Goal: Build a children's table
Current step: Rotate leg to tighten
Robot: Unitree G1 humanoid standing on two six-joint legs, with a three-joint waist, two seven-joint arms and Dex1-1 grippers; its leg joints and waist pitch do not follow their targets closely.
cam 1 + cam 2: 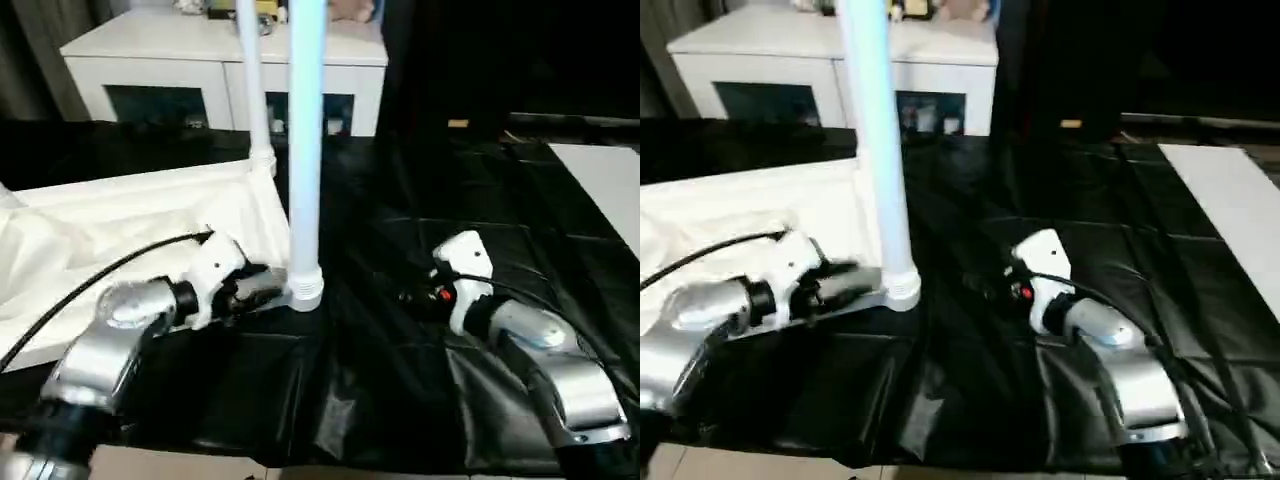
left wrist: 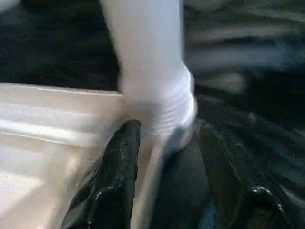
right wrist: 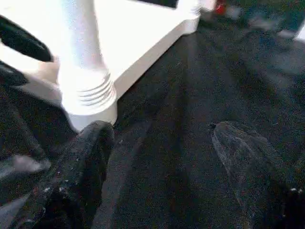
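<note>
The children's table [image 1: 150,215] lies upside down on the black-covered tabletop [image 1: 400,330], two legs standing upright at its corners; the near leg [image 1: 305,150] sits in its ribbed socket; the left gripper [image 1: 262,288] is beside that socket, fingers parted, gripping nothing; the right gripper [image 3: 162,167] hangs wide open, empty, over the black sheet. Judging by this, a leg-fitting step is ending; next comes gripping the table's edge by the near leg with the left gripper.

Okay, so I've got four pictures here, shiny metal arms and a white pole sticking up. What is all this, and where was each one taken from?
It's a humanoid robot building a children's table, which lies upside down on black sheeting. Two pictures come from cameras in its head, looking down over its arms; the other two from cameras on each wrist. The left end effector sits at the base of an upright leg. The right end effector is open, holding nothing. A second leg stands at the far corner, with a white cabinet behind.
</note>
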